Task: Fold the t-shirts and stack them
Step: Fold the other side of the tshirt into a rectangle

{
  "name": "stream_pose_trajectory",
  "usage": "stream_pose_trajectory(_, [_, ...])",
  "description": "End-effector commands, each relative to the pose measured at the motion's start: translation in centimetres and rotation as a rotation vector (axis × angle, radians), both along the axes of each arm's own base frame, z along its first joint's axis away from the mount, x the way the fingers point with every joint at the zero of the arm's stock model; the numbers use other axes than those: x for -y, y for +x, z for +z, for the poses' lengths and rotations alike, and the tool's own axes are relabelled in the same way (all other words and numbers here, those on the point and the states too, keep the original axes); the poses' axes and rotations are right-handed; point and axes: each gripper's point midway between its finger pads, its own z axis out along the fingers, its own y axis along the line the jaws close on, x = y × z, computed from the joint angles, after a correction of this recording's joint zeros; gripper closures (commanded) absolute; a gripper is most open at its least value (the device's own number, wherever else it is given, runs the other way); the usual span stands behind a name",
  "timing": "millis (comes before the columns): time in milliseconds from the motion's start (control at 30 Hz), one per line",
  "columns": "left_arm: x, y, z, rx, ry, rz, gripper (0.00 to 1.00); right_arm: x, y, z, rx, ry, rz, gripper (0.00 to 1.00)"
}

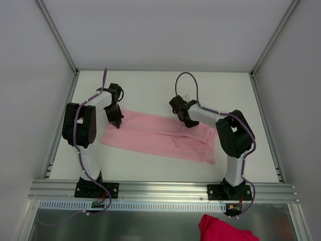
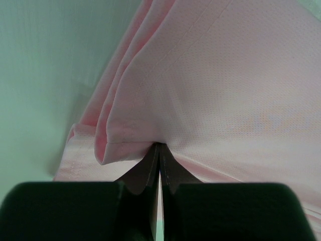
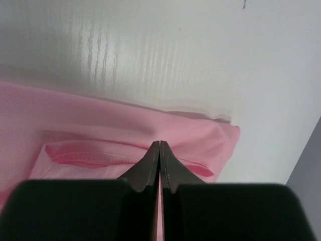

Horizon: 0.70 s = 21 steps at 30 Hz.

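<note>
Thin, fine-meshed pale-pink t-shirt [image 1: 160, 136] lies mid-frame as a long band, its axis running upper left to lower right. Fingers closed, the left gripper [image 1: 116, 122] and right gripper [image 1: 183, 120] each pinch its upper edge.

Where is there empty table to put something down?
Biggest bare patch: the far table, between the t-shirt and the back wall. A thinner strip runs between the t-shirt and the metal rail. The middle is crowded: the left gripper and right gripper pinch the t-shirt's far edge.
</note>
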Motion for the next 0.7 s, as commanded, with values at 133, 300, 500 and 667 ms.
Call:
stream_pose_trajectory(133, [-0.5,-0.1,0.7,0.017,0.0,0.006,1.0,0.5,2.6,7.0,0.184,0.008,-0.034,0.99])
stream_pose_trajectory(300, [-0.2,0.3,1.0,0.032,-0.015,0.008,1.0,1.0,2.1,8.4,0.178,0.009,-0.059,0.99])
stream_pose_trajectory(500, [-0.3,0.5,1.3,0.038,-0.008,0.004,1.0,1.6,-0.3,5.3,0.08,0.011,-0.098,0.99])
stream_pose_trajectory(667, [-0.4,0.8,1.2,0.03,-0.003,0.003,1.0,2.0,-1.6,3.6,0.007,-0.016,-0.096,0.99])
